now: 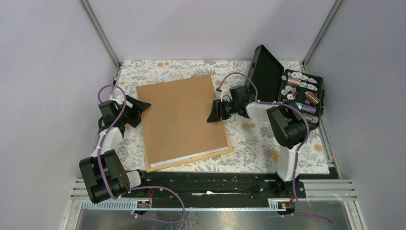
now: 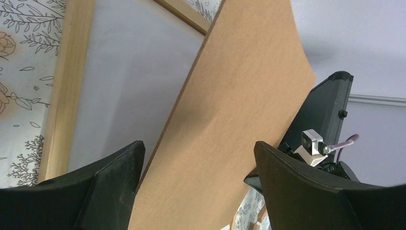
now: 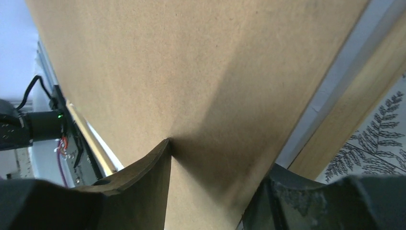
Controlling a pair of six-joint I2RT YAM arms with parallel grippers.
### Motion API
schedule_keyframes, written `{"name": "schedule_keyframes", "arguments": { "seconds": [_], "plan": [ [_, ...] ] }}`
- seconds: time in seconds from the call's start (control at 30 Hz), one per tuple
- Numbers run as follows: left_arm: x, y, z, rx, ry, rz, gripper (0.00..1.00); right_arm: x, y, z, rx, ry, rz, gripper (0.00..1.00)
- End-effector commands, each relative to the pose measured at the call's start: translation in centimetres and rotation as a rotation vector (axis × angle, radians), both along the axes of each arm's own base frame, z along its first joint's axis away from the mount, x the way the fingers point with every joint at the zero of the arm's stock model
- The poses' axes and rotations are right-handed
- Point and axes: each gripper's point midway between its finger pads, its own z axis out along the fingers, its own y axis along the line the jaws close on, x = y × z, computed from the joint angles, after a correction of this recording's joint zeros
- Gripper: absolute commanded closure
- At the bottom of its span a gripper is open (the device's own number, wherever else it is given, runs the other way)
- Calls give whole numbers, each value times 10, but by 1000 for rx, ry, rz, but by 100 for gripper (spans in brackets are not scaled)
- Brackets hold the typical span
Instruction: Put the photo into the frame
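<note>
The photo is hidden. A plain brown backing board (image 1: 179, 115) lies slanted over the light-wood frame (image 1: 191, 160), and a thin white sheet edge shows between them at the front. My left gripper (image 1: 142, 106) is open at the board's left edge. In the left wrist view the board (image 2: 239, 120) rises bowed between the wide-apart jaws of that gripper (image 2: 198, 146), above the frame's moulding (image 2: 62, 96) and a pale sheet inside it. My right gripper (image 1: 212, 115) is at the right edge. It (image 3: 220, 155) is open, with one finger over the board (image 3: 167, 62) and the other under its edge, beside the frame (image 3: 354, 115).
An open black hard case (image 1: 287, 91) with several small items stands at the back right, its lid upright close behind my right arm. A small wooden piece (image 1: 274, 154) lies on the floral cloth (image 1: 249, 139) near the right arm's base. Metal rails run along the front edge.
</note>
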Motion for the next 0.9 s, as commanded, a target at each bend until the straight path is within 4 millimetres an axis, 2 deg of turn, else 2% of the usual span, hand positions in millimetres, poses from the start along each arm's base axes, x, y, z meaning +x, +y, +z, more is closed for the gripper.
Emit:
{"name": "schedule_keyframes", "arguments": {
  "seconds": [0.0,0.17,0.43,0.63,0.73,0.87],
  "plan": [
    [-13,-33,9,-103,-1,-125,13,38,-41,-56,-351,-252,-167,45],
    [-19,-30,3,-70,17,-116,12,39,-42,-44,-340,-289,-181,41],
    [-15,-30,-9,-42,-45,-135,12,40,-32,-21,-279,-359,-180,42],
    [-24,-28,-32,-35,45,-115,10,35,-39,-12,-292,-382,-199,40],
    [-28,-24,-40,-18,97,-89,6,34,-42,-5,-288,-389,-218,37],
    [-28,-20,-45,6,119,-85,5,31,-44,-2,-282,-393,-228,35]
  ]
}}
